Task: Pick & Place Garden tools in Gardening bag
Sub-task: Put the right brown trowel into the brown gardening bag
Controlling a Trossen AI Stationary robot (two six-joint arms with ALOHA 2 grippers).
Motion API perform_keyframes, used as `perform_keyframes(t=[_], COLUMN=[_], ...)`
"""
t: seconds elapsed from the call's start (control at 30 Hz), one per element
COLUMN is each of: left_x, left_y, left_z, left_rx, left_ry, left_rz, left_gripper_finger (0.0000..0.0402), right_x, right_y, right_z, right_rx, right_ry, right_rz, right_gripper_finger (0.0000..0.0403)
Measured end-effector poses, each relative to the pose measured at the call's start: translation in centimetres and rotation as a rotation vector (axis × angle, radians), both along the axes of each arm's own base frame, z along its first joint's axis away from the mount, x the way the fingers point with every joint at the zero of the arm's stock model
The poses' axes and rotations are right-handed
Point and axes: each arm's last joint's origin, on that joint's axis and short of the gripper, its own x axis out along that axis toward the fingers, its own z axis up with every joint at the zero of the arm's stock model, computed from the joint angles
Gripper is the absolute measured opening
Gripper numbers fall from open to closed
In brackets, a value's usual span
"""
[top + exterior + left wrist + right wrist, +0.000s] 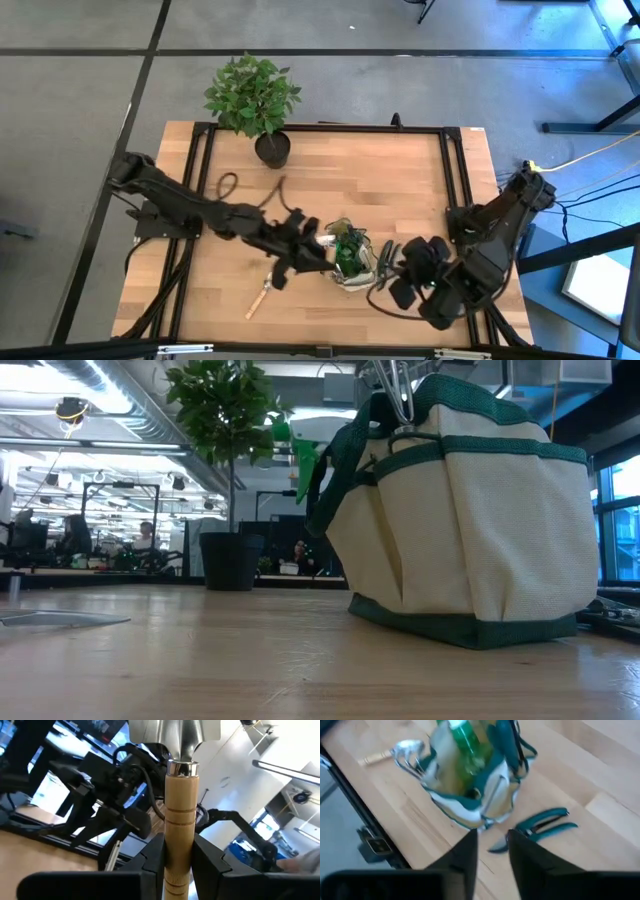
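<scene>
A: So, starting left of the gardening bag (pixel 352 262): what is being held there?

B: A wooden-handled tool (pixel 179 820) is being clamped between the closed fingers of the left gripper (pixel 298 255), just left of the bag. The handle is being gripped low down, and the metal head is being pointed away from the wrist.

A: How is that step best being done?

B: Judging from the frames, the tool is being brought toward the bag's mouth. The grip is probably best being kept firm until the head is well over the opening, and the loop handles are best being avoided, since the bag is soft and could be tipped.

A: And what is being kept inside the bag?

B: A green spray bottle (pixel 466 742) is being held upright in the main compartment. Metal tool ends (pixel 406 751) are being seen at the rim on the bag's left side; whether they are in a side pocket or the main compartment cannot be told.

A: Right of the bag?

B: Teal-handled pruners (pixel 546 823) are being left on the table (pixel 400 180) just right of the bag. The right gripper (pixel 400 278) is being held beyond them, its fingers parted a little and nothing being gripped.
</scene>
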Motion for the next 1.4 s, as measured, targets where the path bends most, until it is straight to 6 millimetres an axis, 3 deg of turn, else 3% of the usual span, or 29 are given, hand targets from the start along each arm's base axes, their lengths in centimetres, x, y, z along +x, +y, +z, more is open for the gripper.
perform_keyframes(t=[0.2, 0.37, 0.5, 0.67, 0.97, 1.23, 1.4], left_x=[3.6, 5.1, 5.8, 6.1, 6.5, 6.6, 6.6], left_y=[-0.1, 0.7, 1.4, 2.4, 3.9, 4.1, 3.9], left_z=[-1.3, -3.1, -4.0, -4.2, -4.3, -4.9, -5.2], left_rx=[-0.134, -0.218, -0.229, -0.231, -0.236, -0.218, -0.207], left_ry=[-0.084, -0.087, -0.056, -0.040, -0.009, 0.042, 0.076], left_rz=[0.008, 0.021, 0.074, 0.127, 0.174, 0.221, 0.235], left_gripper_finger=[0.0063, 0.0063, 0.0063, 0.0063, 0.0063, 0.0063, 0.0063], right_x=[-2.3, -4.0, -4.5, -4.4, -3.8, -6.0, -6.0], right_y=[0.9, 1.6, 2.2, 2.8, 1.2, -2.0, -3.6], right_z=[-3.1, -5.8, -6.7, -6.4, -5.6, -3.5, -3.0], right_rx=[0.005, 0.099, 0.180, 0.191, 0.219, 0.022, -0.035], right_ry=[-0.013, -0.196, -0.248, -0.263, -0.357, -0.356, -0.371], right_rz=[0.023, 0.077, 0.124, 0.218, 0.003, 0.071, 0.126], right_gripper_finger=[0.0180, 0.0183, 0.0181, 0.0181, 0.0181, 0.0181, 0.0179])
